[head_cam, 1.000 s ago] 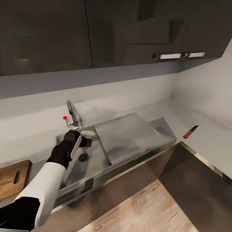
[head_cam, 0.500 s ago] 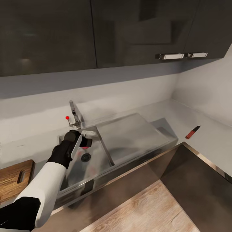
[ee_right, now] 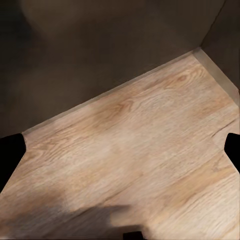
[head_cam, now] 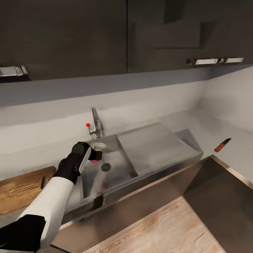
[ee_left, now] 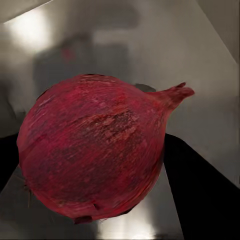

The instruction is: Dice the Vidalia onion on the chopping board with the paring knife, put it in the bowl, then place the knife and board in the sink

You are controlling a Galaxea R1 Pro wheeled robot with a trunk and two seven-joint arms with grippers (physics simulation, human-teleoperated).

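My left gripper point(head_cam: 95, 155) hangs over the left part of the sink point(head_cam: 116, 175) basin and is shut on the Vidalia onion point(head_cam: 93, 161). In the left wrist view the onion point(ee_left: 95, 150) is a large dark-red bulb held between the two dark fingers point(ee_left: 200, 200), with the steel basin floor behind it. The chopping board point(head_cam: 21, 188) lies on the countertop point(head_cam: 207, 128) left of the sink. Far to the right on the countertop lies the paring knife point(head_cam: 222, 144). My right gripper point(ee_right: 120, 150) is open over wooden floor. The bowl is out of view.
The chrome tap point(head_cam: 96, 123) with its red knob point(head_cam: 88, 124) stands just behind my left hand. The drainboard point(head_cam: 154, 144) lies right of the basin. Dark wall cabinets point(head_cam: 105, 35) hang above, and the drain point(head_cam: 105, 167) is right of the onion.
The head camera has swung left, shifting the whole picture right. Relative to the tap and drain, my left gripper with the onion has moved left across the basin.
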